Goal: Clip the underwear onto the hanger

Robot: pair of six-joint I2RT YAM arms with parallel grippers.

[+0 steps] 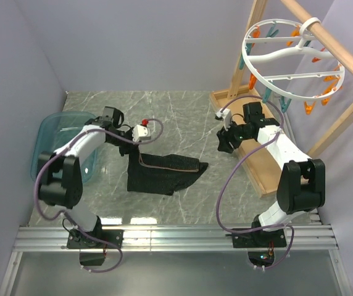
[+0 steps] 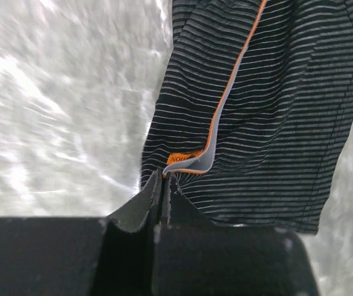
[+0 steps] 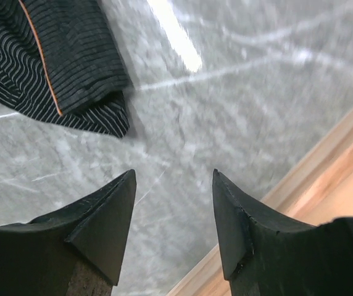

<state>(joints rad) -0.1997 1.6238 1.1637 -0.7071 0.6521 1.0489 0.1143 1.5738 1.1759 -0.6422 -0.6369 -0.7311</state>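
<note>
Left arm (image 1: 85, 143): base at the 7 o'clock corner of the top view. The elbow is folded toward 9 o'clock and the forearm runs toward 2 o'clock. The wrist is bent so that the left gripper (image 1: 137, 137) points down toward 5 o'clock. In the left wrist view its fingertips (image 2: 155, 185) are pressed together, pinching an edge of the underwear (image 2: 269, 111).

Right arm (image 1: 276, 147): base at the 5 o'clock corner. The shoulder joint is raised and the forearm extends toward 10 o'clock. The right gripper (image 1: 225, 144) is angled downward. Its fingers (image 3: 105, 213) stand apart with a clear gap between them and hold nothing.
</note>
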